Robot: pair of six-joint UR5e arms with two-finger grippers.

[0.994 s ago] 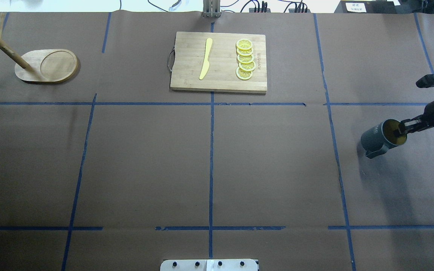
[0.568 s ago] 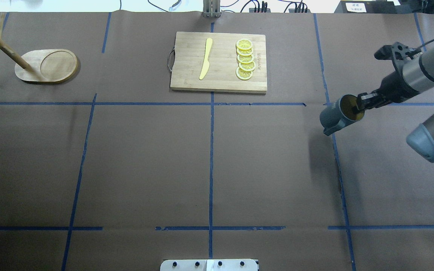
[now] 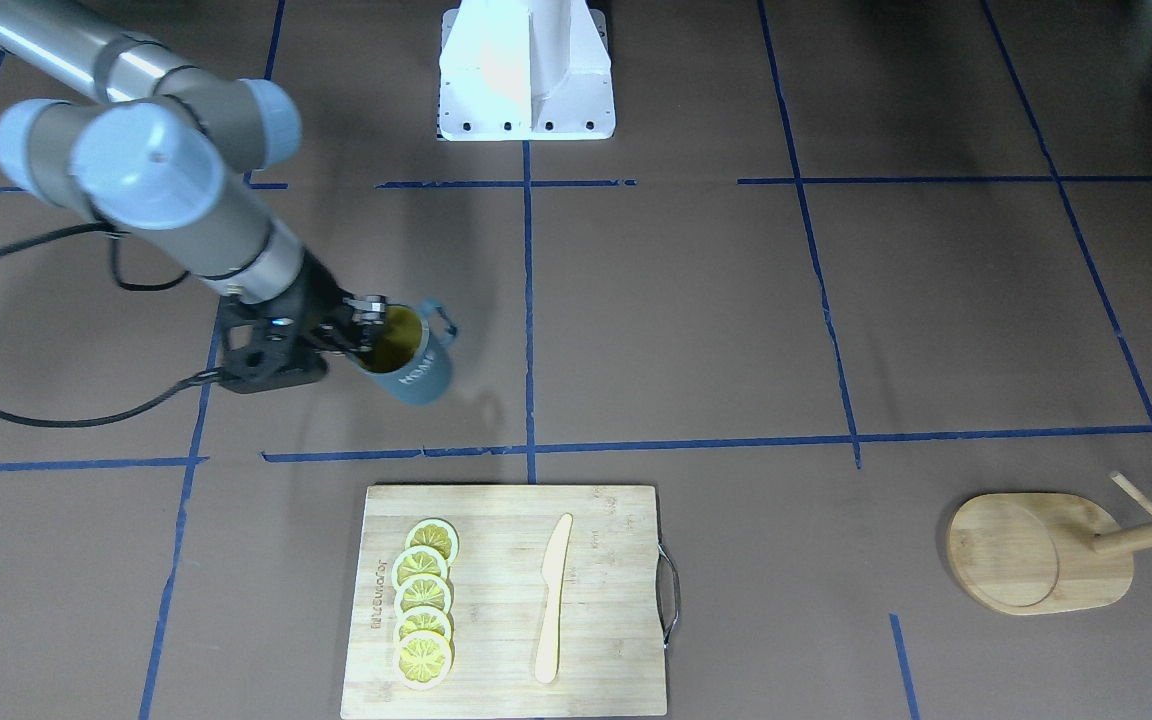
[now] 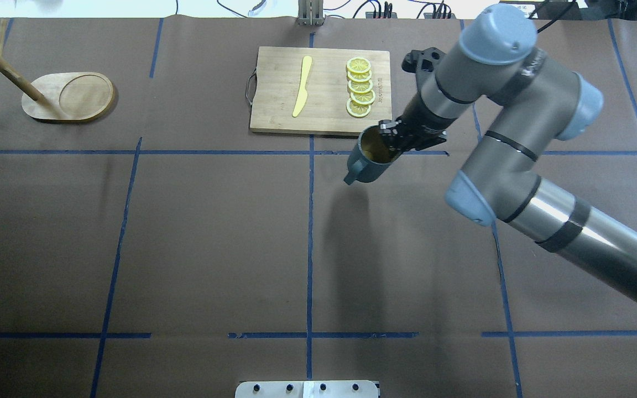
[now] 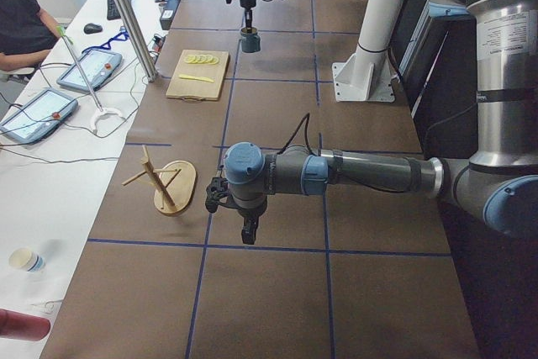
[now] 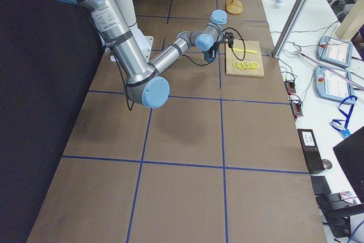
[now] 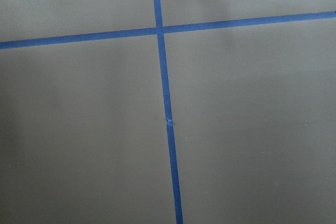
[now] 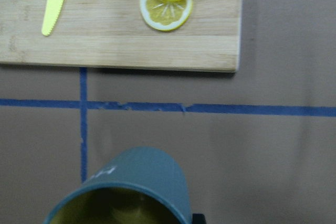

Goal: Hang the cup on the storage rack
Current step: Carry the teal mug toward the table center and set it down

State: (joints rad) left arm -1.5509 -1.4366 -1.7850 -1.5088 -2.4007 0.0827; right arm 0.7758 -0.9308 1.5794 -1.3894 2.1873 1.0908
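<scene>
The cup (image 4: 371,163) is a dark grey-blue mug with a yellow inside. It hangs tilted above the table, just in front of the cutting board's near right corner. My right gripper (image 4: 391,141) is shut on its rim, one finger inside the mug. The cup also shows in the front view (image 3: 416,368) and the right wrist view (image 8: 137,179). The storage rack (image 4: 69,97), a bamboo stand with an oval base and a leaning post, stands at the far left, well away from the cup. My left gripper (image 5: 250,229) shows only in the exterior left view, near the rack (image 5: 172,187). I cannot tell whether it is open or shut.
A rectangular bamboo cutting board (image 4: 274,110) lies at the back centre with several lemon slices (image 4: 360,85) and a yellow knife (image 4: 302,85). Blue tape lines cross the brown table. The robot base plate (image 4: 307,389) is at the near edge.
My right arm has carried the cup from the table's right edge leftwards to near the centre line, in front of the cutting board. The rack and the board have not moved.
</scene>
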